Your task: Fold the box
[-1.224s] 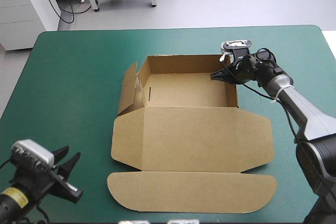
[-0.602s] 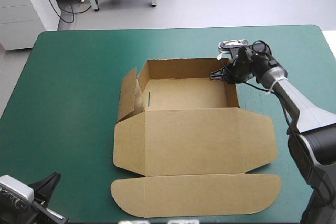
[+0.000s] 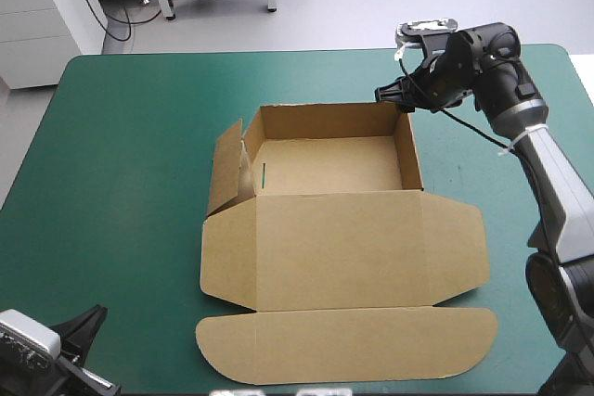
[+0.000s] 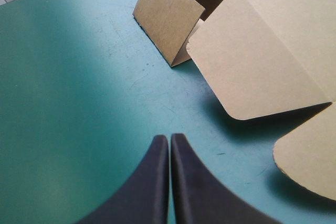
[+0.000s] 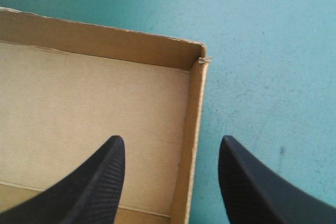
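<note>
The brown box [image 3: 334,229] lies mid-way on the bench [image 3: 121,155] — tray open, lid flat toward the near edge. The right pincer [image 3: 393,99] hovers spread above its far right corner; the left pincer [image 4: 169,139], pressed together, hangs over bare teal-green cover.

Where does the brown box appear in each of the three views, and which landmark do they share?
High view: the box lies mid-table, tray far, lid flat toward the near edge.
Left wrist view: its leaning side flap and lid lie ahead of the shut left end effector.
Right wrist view: its tray corner lies ahead of the open right end effector.
Shared landmark: the teal-green cover.
</note>
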Tool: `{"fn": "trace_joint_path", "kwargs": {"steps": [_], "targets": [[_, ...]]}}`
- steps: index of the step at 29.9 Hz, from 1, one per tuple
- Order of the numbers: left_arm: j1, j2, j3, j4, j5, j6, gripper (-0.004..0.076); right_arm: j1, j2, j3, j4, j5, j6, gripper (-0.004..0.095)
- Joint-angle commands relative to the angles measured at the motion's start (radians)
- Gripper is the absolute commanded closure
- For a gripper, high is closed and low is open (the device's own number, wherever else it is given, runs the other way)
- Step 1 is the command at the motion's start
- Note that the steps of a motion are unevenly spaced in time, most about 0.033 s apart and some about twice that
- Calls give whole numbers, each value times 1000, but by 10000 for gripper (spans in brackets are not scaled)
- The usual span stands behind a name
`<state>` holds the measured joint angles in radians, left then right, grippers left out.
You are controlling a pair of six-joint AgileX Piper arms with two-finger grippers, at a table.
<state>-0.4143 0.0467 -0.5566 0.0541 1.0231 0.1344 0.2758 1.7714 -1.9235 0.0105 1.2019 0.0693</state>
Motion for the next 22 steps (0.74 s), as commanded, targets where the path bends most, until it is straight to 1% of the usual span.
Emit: {"fn": "trace_joint_path", "kwargs": {"steps": [1,6,12,17,22], "targets": [[0,18,-22,3,-67,-6,731,0,-88,-25,48,-31,-15,405],[0,18,-22,3,-67,-6,731,0,-125,42,28,-31,-23,405],[0,18,-22,0,-67,-7,731,0,-120,166,16,-32,-25,405],[0,18,-22,-17,-67,-7,731,0,-53,219,-18,-34,-17,406],[0,18,-22,-19,-67,-7,731,0,36,219,-11,-43,-15,412]]}}
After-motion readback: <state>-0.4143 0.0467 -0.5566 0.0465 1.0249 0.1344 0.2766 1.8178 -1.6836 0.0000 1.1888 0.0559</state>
